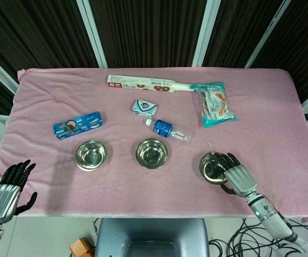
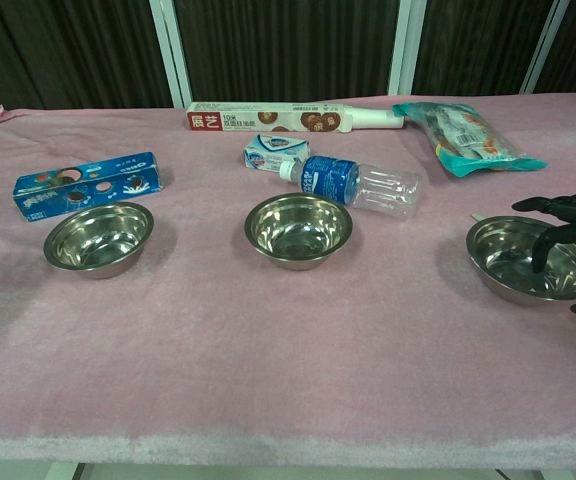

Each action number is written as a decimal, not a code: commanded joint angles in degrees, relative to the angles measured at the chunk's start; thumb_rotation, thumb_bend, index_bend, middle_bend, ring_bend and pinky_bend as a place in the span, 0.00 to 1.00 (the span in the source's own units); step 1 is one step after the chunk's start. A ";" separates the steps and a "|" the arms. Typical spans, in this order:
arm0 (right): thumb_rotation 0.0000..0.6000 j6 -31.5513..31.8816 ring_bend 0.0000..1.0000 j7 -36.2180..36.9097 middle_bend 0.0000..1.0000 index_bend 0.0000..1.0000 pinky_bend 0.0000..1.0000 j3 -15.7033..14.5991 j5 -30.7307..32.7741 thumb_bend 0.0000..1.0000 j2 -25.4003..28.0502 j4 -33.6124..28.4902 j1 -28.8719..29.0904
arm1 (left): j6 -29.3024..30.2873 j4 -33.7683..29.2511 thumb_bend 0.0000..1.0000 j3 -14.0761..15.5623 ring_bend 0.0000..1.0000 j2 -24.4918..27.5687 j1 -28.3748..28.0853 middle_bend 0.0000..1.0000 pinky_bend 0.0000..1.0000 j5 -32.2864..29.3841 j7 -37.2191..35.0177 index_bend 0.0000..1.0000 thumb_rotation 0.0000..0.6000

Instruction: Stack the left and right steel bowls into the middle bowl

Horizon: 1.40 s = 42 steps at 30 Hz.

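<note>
Three steel bowls stand in a row on the pink cloth: the left bowl point(image 1: 91, 155) point(image 2: 98, 237), the middle bowl point(image 1: 152, 153) point(image 2: 298, 229) and the right bowl point(image 1: 214, 167) point(image 2: 533, 258). All are upright and empty. My right hand point(image 1: 234, 174) point(image 2: 568, 215) hovers at the right bowl's near-right rim. Its fingers spread over the bowl, one dips inside, and the thumb stays outside the rim; the bowl still rests on the cloth. My left hand point(image 1: 9, 187) hangs open by the table's front-left corner, well away from the left bowl, and only the head view shows it.
Behind the bowls lie a blue biscuit box point(image 1: 78, 124), a water bottle point(image 1: 170, 130) on its side just behind the middle bowl, a small blue-white pack point(image 1: 145, 107), a long white box point(image 1: 143, 83) and a snack bag point(image 1: 215, 104).
</note>
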 commanded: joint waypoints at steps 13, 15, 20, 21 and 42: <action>1.00 -1.10 0.00 -0.84 0.00 0.60 0.00 -0.15 0.79 0.42 -1.33 0.66 0.98 | 0.82 -0.12 0.42 0.13 0.00 0.14 0.55 0.00 0.08 -0.01 0.11 0.00 0.94; 1.00 -0.99 0.00 -1.02 0.00 0.64 0.00 -0.12 0.78 0.45 -1.77 1.05 1.05 | 0.89 -0.12 0.42 0.15 0.00 0.16 0.56 0.00 0.08 0.12 0.09 0.00 0.94; 1.00 0.68 0.00 -2.08 0.00 0.76 0.00 0.67 1.46 0.52 -3.25 2.44 0.60 | 1.58 0.59 0.42 -0.33 0.00 -0.45 0.51 0.00 0.08 0.29 0.33 0.00 0.95; 1.00 1.01 0.00 -2.36 0.00 0.77 0.00 0.84 1.64 0.53 -3.43 2.55 0.48 | 1.67 0.72 0.42 -0.42 0.00 -0.57 0.54 0.00 0.08 0.21 0.45 0.00 0.95; 1.00 -1.79 0.00 -13.18 0.01 0.78 0.00 11.70 5.97 0.62 -1.86 -7.73 9.77 | 2.04 0.82 0.42 -0.35 0.00 -0.44 0.74 0.00 0.08 0.38 -0.06 0.00 0.95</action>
